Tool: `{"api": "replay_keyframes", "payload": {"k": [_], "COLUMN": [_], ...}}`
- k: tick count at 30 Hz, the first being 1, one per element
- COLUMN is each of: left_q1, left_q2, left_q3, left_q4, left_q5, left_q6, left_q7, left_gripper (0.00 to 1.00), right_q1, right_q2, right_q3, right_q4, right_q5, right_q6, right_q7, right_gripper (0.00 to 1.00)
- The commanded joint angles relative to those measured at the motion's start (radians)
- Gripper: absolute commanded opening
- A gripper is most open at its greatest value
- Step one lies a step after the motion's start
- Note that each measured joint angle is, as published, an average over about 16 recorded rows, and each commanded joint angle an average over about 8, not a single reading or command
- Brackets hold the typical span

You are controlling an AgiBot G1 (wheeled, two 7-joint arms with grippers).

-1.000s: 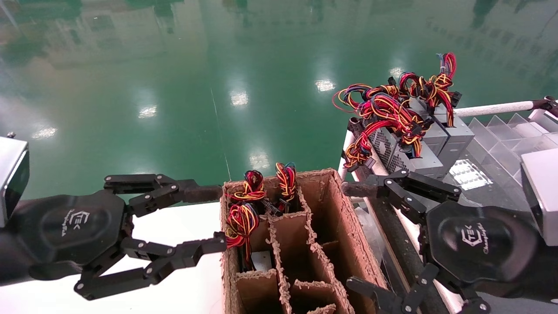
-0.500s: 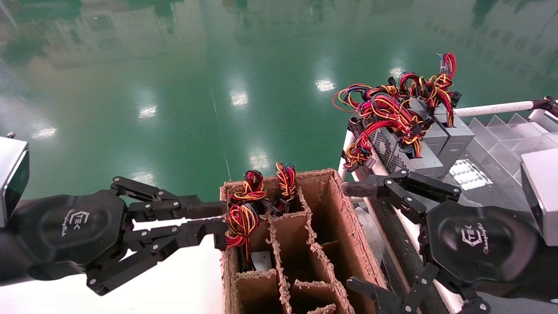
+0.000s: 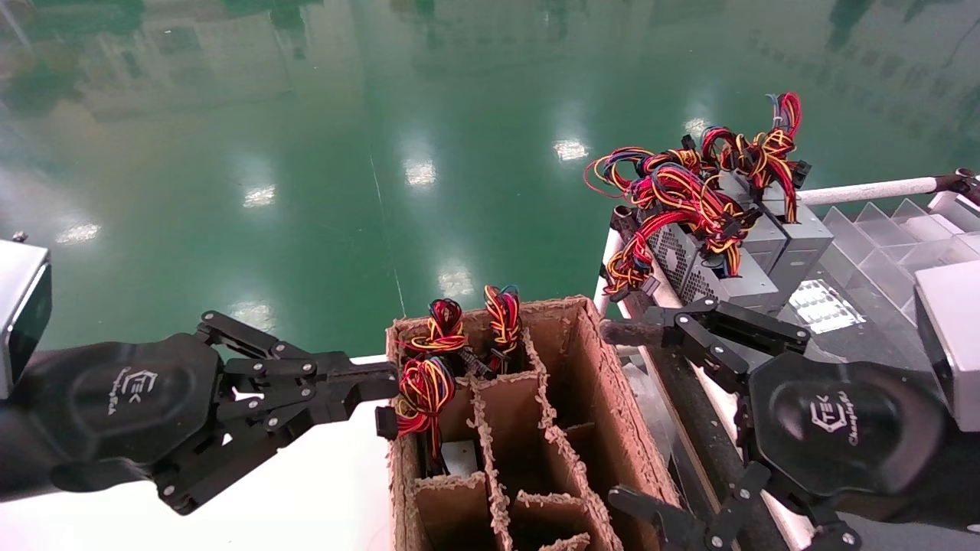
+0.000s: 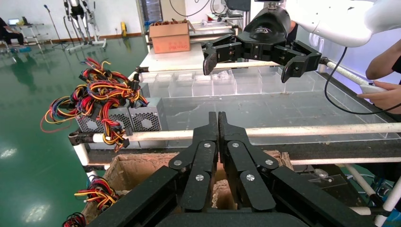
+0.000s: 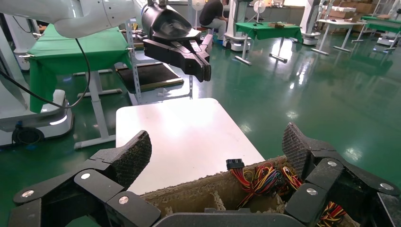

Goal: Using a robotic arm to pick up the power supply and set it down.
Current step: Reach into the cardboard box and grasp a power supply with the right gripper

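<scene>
— What is seen of the power supply [image 3: 708, 269]?
— A grey sheet-metal box with a honeycomb vent face is seen on the bench [image 3: 834, 325] at the right, beside similar grey boxes
— And its wires?
— A tangled bundle [image 3: 674, 199] of red, yellow, orange and black wires is draped over its top

Head camera looks down; both wrist cameras (close, opposed) share the cardboard box [image 3: 528, 428].
</scene>
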Motion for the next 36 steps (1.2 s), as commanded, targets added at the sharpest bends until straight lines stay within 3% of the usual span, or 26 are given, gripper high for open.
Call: {"api": "replay_keyframes", "payload": {"k": [1, 15, 25, 36], "left_q1": [0.0, 0.0, 0.0, 0.0], "left_q2": [0.0, 0.0, 0.0, 0.0], "left_q3": [0.0, 0.0, 0.0, 0.0], "left_q4": [0.0, 0.0, 0.0, 0.0], "left_q5": [0.0, 0.0, 0.0, 0.0], "left_q6": [0.0, 0.0, 0.0, 0.0], "left_q7": [0.0, 0.0, 0.0, 0.0], "left_gripper": [1.0, 1.0, 1.0, 1.0], "right_q1": [0.0, -0.011, 0.086, 0.174], "right_q2": [0.0, -0.007, -0.105, -0.176], "right_q3": [0.0, -0.016, -0.121, -0.209], "right_q4": [0.0, -0.03, -0.086, -0.095], "right_q5": [0.0, -0.049, -0.241, -0.405], "right_q6": [0.0, 0.056, 0.156, 0.188], "right_q7": [0.0, 0.011, 0.098, 0.153], "right_gripper": [1.0, 1.0, 1.0, 1.0]}}
